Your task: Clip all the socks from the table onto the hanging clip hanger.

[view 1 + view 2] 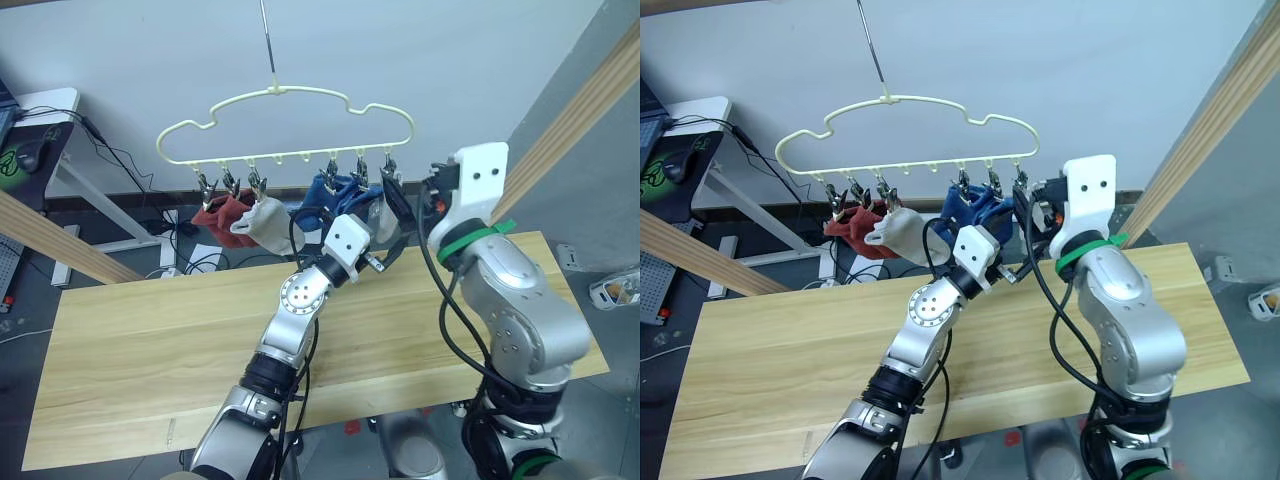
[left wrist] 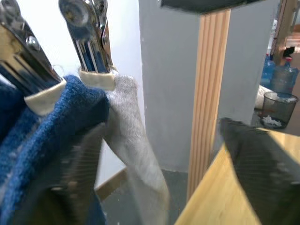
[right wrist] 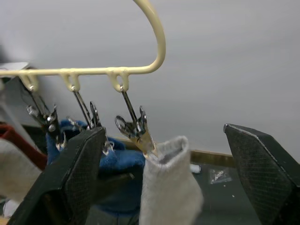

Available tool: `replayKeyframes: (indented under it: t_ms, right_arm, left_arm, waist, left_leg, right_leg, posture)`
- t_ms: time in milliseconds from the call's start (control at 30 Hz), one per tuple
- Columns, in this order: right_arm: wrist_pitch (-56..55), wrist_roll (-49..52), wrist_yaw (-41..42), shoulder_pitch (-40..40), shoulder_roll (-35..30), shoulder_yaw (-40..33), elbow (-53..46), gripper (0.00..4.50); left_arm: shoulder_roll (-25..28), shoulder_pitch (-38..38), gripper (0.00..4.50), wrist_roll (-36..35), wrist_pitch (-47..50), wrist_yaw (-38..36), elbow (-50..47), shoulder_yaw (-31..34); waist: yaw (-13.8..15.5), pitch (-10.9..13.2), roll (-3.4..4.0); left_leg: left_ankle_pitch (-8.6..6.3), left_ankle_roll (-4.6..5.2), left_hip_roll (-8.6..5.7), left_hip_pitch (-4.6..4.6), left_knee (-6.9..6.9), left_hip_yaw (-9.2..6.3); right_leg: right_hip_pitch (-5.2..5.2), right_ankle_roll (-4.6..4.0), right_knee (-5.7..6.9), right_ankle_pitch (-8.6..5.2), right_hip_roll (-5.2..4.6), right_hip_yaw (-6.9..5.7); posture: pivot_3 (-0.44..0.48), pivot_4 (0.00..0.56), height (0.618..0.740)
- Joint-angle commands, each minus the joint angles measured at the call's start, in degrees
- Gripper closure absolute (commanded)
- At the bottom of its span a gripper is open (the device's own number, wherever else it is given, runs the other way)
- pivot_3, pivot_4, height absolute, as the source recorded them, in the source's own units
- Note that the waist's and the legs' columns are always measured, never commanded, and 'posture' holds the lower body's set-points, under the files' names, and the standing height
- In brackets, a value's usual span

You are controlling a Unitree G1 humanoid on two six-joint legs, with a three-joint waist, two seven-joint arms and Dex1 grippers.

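The pale yellow clip hanger (image 1: 310, 90) hangs by its thin hook above the far edge of the table (image 1: 150, 340). From its clips hang a rust red sock (image 1: 220, 212), a light grey sock (image 1: 262, 224), blue socks (image 1: 328, 196) and, at the right end, another light grey sock (image 3: 168, 187). My left gripper (image 2: 164, 187) is open just under the right-end clips, with the blue sock (image 2: 42, 136) and grey sock (image 2: 136, 154) in front of it. My right gripper (image 3: 166, 178) is open too, its fingers either side of the clipped grey sock, below the end clip (image 3: 136, 129).
Flat, grooved wooden frame boards slant at the right (image 1: 580, 105) and the left (image 1: 60, 245). A desk (image 1: 50, 110) with cables beneath stands at the back left. A bin (image 2: 276, 108) and bottles are on the floor beyond the table's right end.
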Motion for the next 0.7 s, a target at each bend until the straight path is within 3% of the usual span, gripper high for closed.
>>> replayKeyframes:
  t_ms: [33,167,367,533,700]
  right_arm:
    - [-1.00,4.60,6.67,2.04,-5.28,-3.37,-4.82,0.26]
    - [-1.88,9.75,14.47,5.66,-13.38,-5.20,-5.75,0.26]
    - [-8.84,12.66,25.18,10.81,-24.61,-4.21,-4.30,0.26]
    - [-17.28,12.36,32.95,13.81,-31.05,-3.63,-0.14,0.26]
    - [-24.08,13.03,40.76,14.95,-36.86,-6.32,7.45,0.26]
  left_arm:
    - [1.55,2.02,0.02,-2.69,3.49,-2.81,-6.75,-0.32]
    - [5.91,6.48,0.02,-7.55,11.24,-7.82,-16.08,-0.50]
    - [17.85,16.82,0.02,-15.53,26.51,-11.47,-33.81,5.22]
    - [27.35,25.36,0.02,-17.43,34.22,-9.70,-41.87,15.45]
    - [37.30,32.96,0.02,-15.31,36.31,-9.50,-41.00,28.86]
  waist:
    - [0.00,-0.05,-0.03]
    - [0.01,-0.45,-0.01]
    - [-0.05,-1.56,-0.07]
    - [0.43,-2.42,-0.56]
    - [1.71,-3.24,-0.92]
  left_leg:
    - [0.01,0.02,-0.01,0.00,0.01,0.00]
    - [0.03,0.05,-0.01,0.02,0.01,-0.03]
    - [0.06,0.08,0.03,0.27,-0.04,0.02]
    - [0.08,0.10,0.00,0.90,-0.04,0.03]
    - [0.12,0.17,0.00,0.99,-0.02,0.19]
  right_leg:
    - [0.02,0.04,0.00,0.02,-0.01,0.00]
    - [0.03,0.08,0.00,0.05,-0.01,0.00]
    - [0.13,0.09,0.08,0.04,0.05,0.05]
    - [0.72,0.36,0.01,-0.12,0.05,0.05]
    - [0.69,0.34,0.03,-0.10,0.06,0.11]
  posture:
    - [-0.268,0.267,0.735]
    - [-0.255,0.250,0.735]
    - [-0.207,0.225,0.735]
    - [-0.164,0.212,0.735]
    - [-0.090,0.183,0.735]
